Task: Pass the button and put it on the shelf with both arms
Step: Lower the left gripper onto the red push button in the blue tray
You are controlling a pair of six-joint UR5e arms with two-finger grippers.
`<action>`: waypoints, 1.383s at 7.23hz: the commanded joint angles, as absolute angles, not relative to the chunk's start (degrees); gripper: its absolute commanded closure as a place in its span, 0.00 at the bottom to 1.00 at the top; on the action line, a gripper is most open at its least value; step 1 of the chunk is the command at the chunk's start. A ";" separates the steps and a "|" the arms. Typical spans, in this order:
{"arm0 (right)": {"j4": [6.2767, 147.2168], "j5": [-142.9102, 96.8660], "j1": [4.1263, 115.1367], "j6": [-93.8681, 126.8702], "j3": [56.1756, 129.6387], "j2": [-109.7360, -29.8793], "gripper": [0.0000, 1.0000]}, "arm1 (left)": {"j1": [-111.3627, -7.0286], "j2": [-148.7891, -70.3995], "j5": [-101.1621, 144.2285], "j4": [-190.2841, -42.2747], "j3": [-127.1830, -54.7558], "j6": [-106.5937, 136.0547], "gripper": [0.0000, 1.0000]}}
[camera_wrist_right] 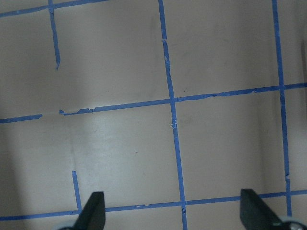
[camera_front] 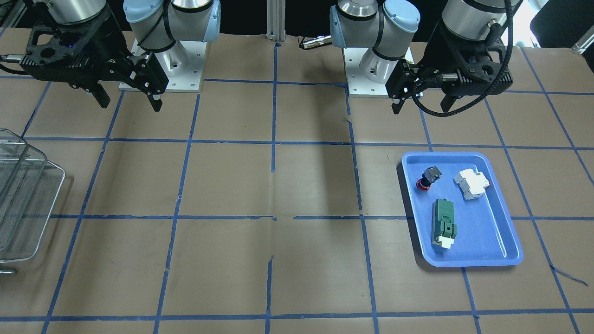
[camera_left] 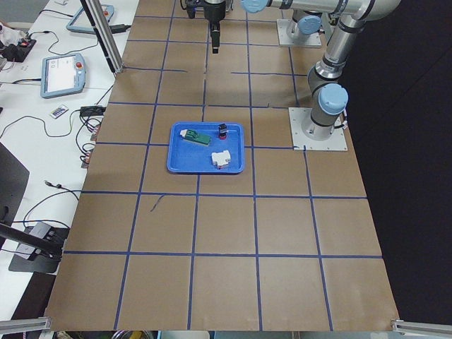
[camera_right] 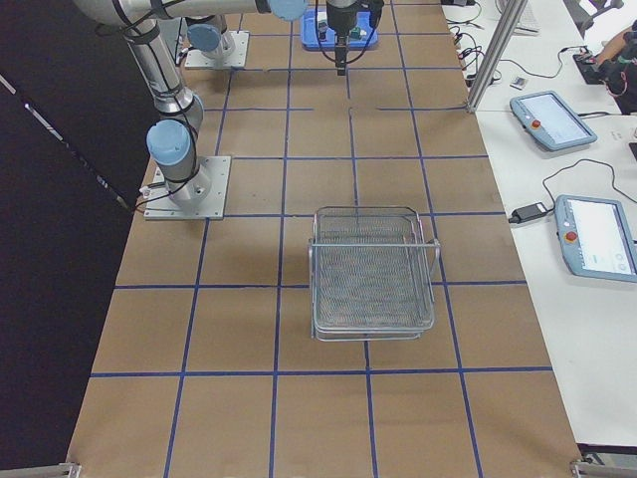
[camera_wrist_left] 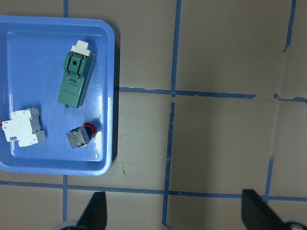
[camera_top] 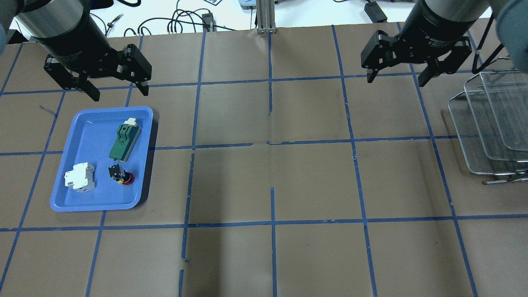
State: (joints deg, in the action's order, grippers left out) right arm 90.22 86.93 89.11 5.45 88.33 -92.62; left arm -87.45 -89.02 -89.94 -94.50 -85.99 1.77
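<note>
The button (camera_front: 428,178), with a red cap and a black barrel, lies on its side in the blue tray (camera_front: 464,264). It also shows in the overhead view (camera_top: 121,175) and the left wrist view (camera_wrist_left: 81,135). My left gripper (camera_top: 119,94) is open and empty, raised above the table just to the right of the tray. My right gripper (camera_top: 397,81) is open and empty, raised above bare table. The wire-mesh shelf (camera_top: 491,123) stands at the table's right end, to the right of the right gripper, and holds nothing that I can see.
A green rectangular block (camera_top: 123,138) and a white boxy breaker (camera_top: 80,177) lie in the tray (camera_top: 95,205) beside the button. Brown paper with a blue tape grid covers the table. Cables and tablets lie past the far edge.
</note>
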 commanded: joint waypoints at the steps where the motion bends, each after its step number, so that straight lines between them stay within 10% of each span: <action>1: 90.26 86.92 89.12 5.45 88.33 -92.55 0.00 | -87.45 -89.12 -89.83 -94.48 -86.22 1.58 0.00; 10: 90.35 86.92 89.03 5.54 88.24 -92.64 0.00 | -69.70 -96.94 -90.61 -61.26 -116.37 2.47 0.00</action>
State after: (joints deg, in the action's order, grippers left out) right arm 90.35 86.92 89.03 5.53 88.25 -92.62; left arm -70.22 -95.73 -90.20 -63.70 -114.55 2.76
